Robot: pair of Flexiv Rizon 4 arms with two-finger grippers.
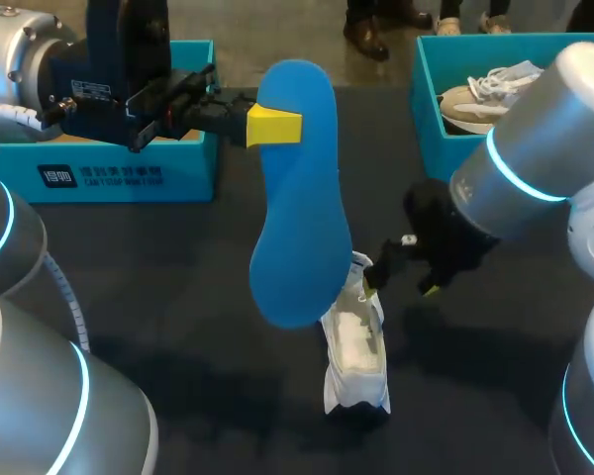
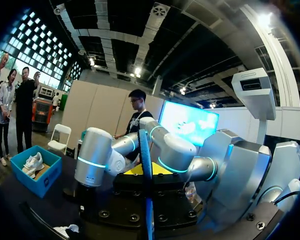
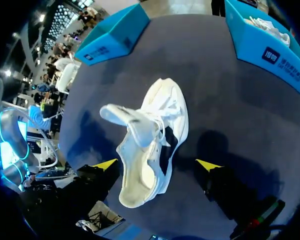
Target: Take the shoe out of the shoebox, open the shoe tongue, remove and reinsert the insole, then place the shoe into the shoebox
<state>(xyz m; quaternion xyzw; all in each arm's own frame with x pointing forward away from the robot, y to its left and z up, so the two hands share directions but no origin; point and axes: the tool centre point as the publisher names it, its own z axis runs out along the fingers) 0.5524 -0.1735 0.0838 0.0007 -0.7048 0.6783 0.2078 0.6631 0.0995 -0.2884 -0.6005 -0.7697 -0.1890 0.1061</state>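
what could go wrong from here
The left gripper pinches the insole toward one end only, so it may pivot or slip. The right gripper is open, so the shoe lies unheld on the table and may slide when the insole is pushed in.

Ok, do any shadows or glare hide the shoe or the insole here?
Head view: no glare; the insole covers part of the shoe, which throws a soft shadow on the table. Right wrist view: shoe brightly lit, its shadow beside it, nothing hidden. Left wrist view: insole shows only edge-on, no glare on it.
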